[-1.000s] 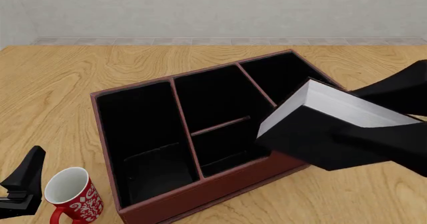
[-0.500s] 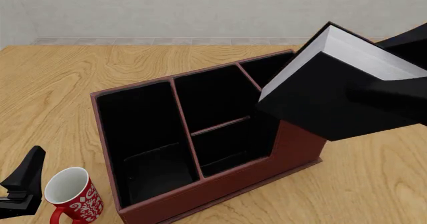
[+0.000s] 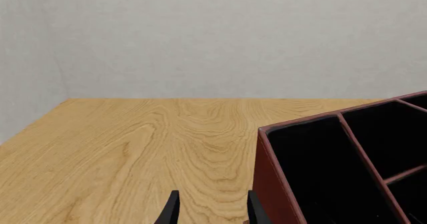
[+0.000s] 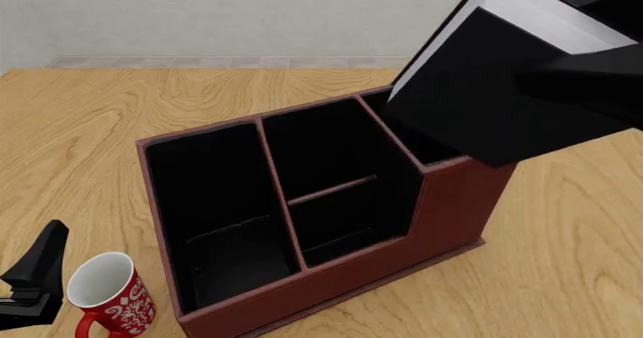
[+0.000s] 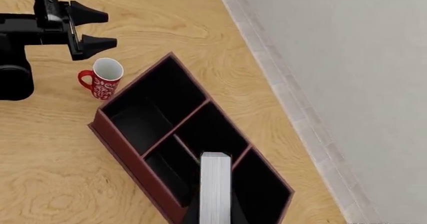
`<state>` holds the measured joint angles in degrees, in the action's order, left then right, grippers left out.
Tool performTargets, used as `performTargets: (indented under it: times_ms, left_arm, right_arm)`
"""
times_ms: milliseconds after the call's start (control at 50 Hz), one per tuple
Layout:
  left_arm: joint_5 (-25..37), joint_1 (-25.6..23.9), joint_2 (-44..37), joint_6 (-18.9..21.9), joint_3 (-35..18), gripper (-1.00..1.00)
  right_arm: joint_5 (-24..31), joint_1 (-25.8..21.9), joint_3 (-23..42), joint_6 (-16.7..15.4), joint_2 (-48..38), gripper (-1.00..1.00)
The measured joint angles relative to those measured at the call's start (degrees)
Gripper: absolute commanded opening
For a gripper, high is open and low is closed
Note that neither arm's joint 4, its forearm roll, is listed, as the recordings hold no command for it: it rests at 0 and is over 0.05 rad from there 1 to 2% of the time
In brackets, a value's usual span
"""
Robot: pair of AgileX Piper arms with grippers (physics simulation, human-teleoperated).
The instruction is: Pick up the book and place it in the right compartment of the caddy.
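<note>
My right gripper (image 4: pixel 577 78) is shut on the book (image 4: pixel 472 89), a thick black book with white page edges. It holds the book tilted, high above the right end of the caddy (image 4: pixel 301 293). The book's lower corner hangs over the right compartment (image 4: pixel 412 138) without touching it. In the right wrist view the page edges (image 5: pixel 215 189) hang over the caddy (image 5: pixel 137 149), about on the line between the middle section and the right compartment (image 5: pixel 261 189). My left gripper (image 4: pixel 35 278) is open and empty at the table's near left; its fingertips (image 3: pixel 171 211) stand apart beside the caddy's left wall (image 3: pixel 267 184).
A red mug (image 4: pixel 108 296) with white patterns stands upright between my left gripper and the caddy's near left corner; it also shows in the right wrist view (image 5: pixel 103 78). The left arm (image 5: pixel 40 22) shows there too. A grey wall (image 4: pixel 251 14) runs behind the table.
My right gripper has lifted the book from low beside the caddy's right end to high above it. The caddy's tall right wall now shows. The left arm, mug and caddy have not moved.
</note>
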<state>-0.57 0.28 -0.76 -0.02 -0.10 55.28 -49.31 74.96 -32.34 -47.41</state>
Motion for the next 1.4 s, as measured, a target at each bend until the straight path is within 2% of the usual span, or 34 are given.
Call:
performTargets:
  times_ms: [320, 560, 1200, 1400]
  left_arm:
    - [0.0, 0.0, 0.0, 0.0, 0.0, 1.00]
    - [0.0, 0.0, 0.0, 0.0, 0.0, 1.00]
    - [0.0, 0.0, 0.0, 0.0, 0.0, 1.00]
    - [0.0, 0.0, 0.0, 0.0, 0.0, 1.00]
  right_arm:
    - [-0.4, 2.6, 2.7, -1.3, -3.7, -1.00]
    - [-1.5, 6.5, 3.5, -1.7, -6.6, -1.00]
    - [-4.8, 15.7, 4.1, -1.0, -11.4, -1.00]
    - [-5.9, 17.5, 3.9, 0.2, -12.4, -1.00]
